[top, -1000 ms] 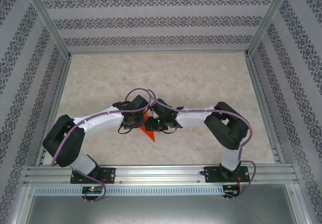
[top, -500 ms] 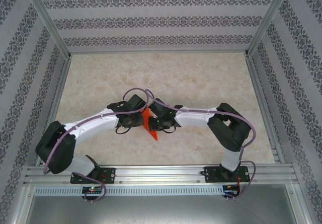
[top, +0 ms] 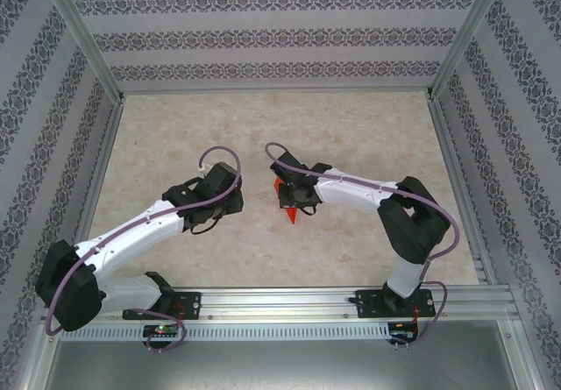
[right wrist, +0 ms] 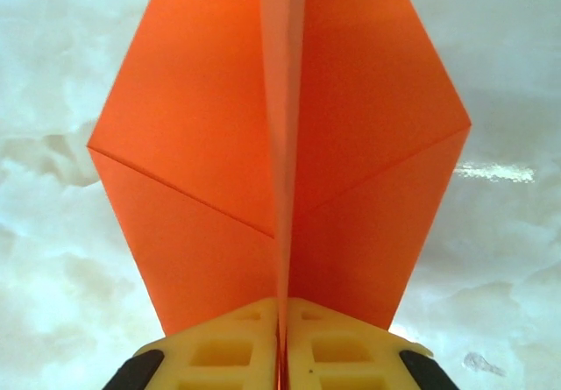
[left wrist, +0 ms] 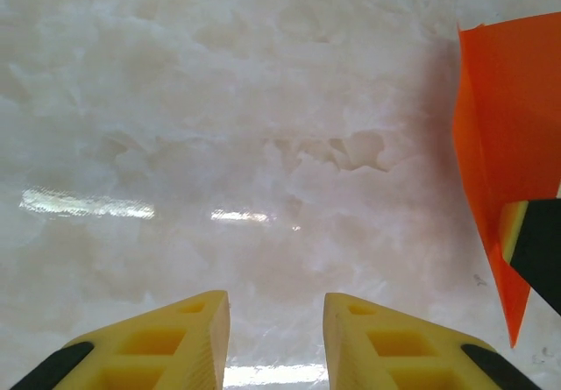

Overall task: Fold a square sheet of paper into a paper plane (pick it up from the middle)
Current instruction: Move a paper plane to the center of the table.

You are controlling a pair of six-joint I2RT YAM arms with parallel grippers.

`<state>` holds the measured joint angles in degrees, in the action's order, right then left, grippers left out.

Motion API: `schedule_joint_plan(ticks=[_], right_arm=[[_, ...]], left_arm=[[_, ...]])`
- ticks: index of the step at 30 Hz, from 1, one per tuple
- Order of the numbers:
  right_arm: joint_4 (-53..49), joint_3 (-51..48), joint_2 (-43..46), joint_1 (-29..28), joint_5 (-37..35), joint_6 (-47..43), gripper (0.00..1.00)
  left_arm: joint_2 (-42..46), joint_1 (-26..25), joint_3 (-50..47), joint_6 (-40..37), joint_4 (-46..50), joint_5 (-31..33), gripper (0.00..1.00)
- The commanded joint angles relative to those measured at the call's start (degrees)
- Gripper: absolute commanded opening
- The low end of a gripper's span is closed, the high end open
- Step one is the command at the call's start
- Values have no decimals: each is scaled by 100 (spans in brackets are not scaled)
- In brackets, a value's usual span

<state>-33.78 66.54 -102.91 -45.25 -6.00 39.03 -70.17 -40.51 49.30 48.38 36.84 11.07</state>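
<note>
The square sheet of paper stands folded into an orange paper plane (right wrist: 280, 145) with two wings and a centre crease. My right gripper (right wrist: 282, 307) is shut on that crease, its yellow fingers pressed together with the paper between them. From above, the paper plane (top: 292, 212) hangs under the right gripper (top: 294, 197) near the table's middle, with its point toward the near edge. My left gripper (left wrist: 276, 307) is open over bare table, with nothing between its fingers. It sits (top: 233, 199) a short way left of the plane (left wrist: 508, 145), apart from it.
The marble-patterned table (top: 351, 136) is bounded by patterned walls and metal frame posts. An aluminium rail (top: 280, 302) with both arm bases runs along the near edge. One tip of the right gripper's fingers (left wrist: 539, 241) shows at the right edge of the left wrist view.
My left gripper has opened, let go of the paper and moved up. My right gripper has closed on the crease and carried the plane slightly right and farther back.
</note>
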Motion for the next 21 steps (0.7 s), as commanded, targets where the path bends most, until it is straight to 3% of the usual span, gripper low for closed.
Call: schedule_joint_plan(ticks=[1,5,18,21], right_arm=[[-217,209,-332,-27,-120,-32,11],[-116,75,-525,-20,-60,61,17],[-390,245,-583,-20,24,30,19],[-547,406,-232,-27,-58,-67,30]], left_arm=[[117,69,-126,83,-40,140,34],[168,72,-190,97,-38,143,34],[70,94,-170,41,-67,89,35],[135,96,-192,23,-40,148,35]])
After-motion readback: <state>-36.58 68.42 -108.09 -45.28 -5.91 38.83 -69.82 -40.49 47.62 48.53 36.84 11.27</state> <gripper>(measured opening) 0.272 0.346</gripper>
